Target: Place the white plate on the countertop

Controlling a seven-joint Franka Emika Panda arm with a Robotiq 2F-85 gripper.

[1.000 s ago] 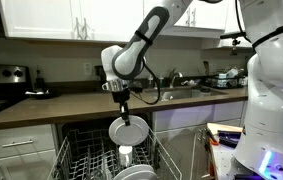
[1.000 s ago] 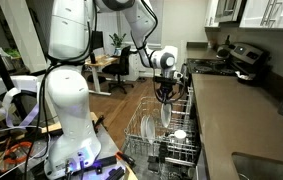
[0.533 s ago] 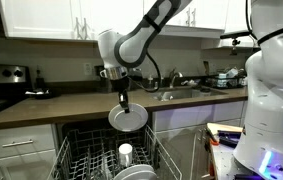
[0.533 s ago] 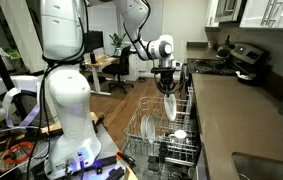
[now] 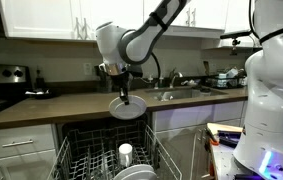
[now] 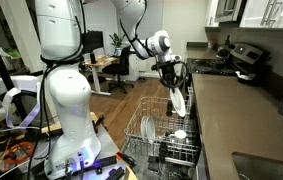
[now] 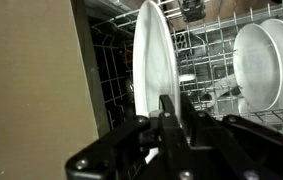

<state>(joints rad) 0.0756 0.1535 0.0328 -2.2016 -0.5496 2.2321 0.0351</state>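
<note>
Gripper (image 5: pixel 124 96) clenched on the upper rim of the white plate (image 5: pixel 128 109). The wrist view shows the jaws pinching the rim, with the plate seen edge-on.

Plate hangs at about the height of the countertop (image 5: pixel 61 106), just out from its front edge and not yet over it. In an exterior view the plate (image 6: pixel 178 100) is tilted, close beside the countertop edge. Below the countertop edge sits the dishwasher rack (image 5: pixel 89 160), pulled out, with more plates (image 7: pixel 266 62) and a small cup (image 5: pixel 126 153) left in it. The held plate touches none of them.

Step in hand, by judgement: transfer. The plate looks clear of the rack but is not yet placed.

Next move likely calls for travel inward across the countertop edge, then turning the plate from hanging to flat, lowering until it rests on the countertop, then opening the jaws. A rim-only grip on glossy ware could slip during the turn.
</note>
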